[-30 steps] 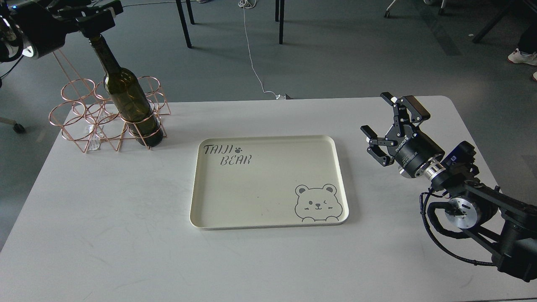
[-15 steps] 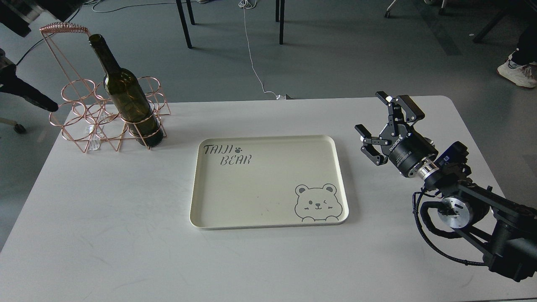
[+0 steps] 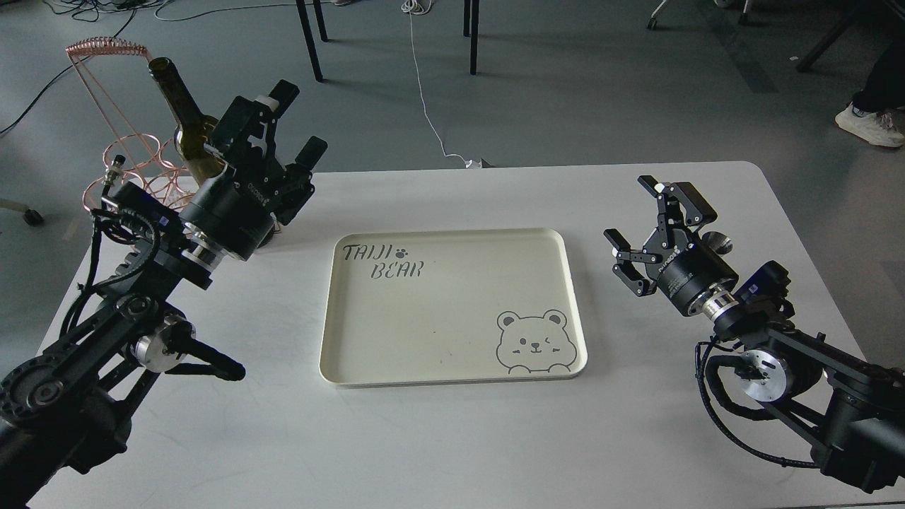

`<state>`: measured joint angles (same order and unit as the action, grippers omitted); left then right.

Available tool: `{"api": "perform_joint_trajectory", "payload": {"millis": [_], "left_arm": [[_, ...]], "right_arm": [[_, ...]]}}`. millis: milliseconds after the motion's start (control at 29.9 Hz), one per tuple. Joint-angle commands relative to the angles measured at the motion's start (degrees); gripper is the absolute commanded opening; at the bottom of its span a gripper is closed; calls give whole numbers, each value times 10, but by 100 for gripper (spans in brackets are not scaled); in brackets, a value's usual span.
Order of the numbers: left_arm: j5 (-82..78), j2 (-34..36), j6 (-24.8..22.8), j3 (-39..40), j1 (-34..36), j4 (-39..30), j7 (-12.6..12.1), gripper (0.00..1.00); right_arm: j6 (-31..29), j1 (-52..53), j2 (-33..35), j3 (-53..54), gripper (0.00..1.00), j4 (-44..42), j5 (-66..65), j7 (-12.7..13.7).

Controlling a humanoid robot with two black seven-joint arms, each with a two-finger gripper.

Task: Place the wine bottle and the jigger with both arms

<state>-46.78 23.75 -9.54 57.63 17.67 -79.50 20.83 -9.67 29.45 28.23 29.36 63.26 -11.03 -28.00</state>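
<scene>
Green glass wine bottle (image 3: 185, 116) sits in the copper rack (image 3: 120, 159) at ten o'clock, left gripper (image 3: 286, 134) spread empty beside it, right gripper (image 3: 654, 226) released too, its body in front of the jigger (image 3: 720, 242) at three o'clock, so a careless swing could topple it.

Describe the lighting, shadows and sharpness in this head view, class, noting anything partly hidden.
Head view: soft, even light; faint shadows on the white table beneath both arms. The cream tray is sharp and glare-free. The left end effector hides most of the wine bottle, leaving its neck and shoulder visible. Behind the right end effector, a small shiny object peeks out, too hidden to identify.
</scene>
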Motion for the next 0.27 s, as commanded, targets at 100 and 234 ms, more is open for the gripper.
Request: {"api": "perform_joint_trajectory", "payload": {"millis": [100, 234], "left_arm": [[1, -52, -31, 49, -81, 23, -9, 98], [7, -56, -58, 60, -104, 24, -12, 98]], "right_arm": [[0, 0, -11, 0, 99, 0, 0, 0], [-1, 0, -16, 0, 99, 0, 0, 0]]}}
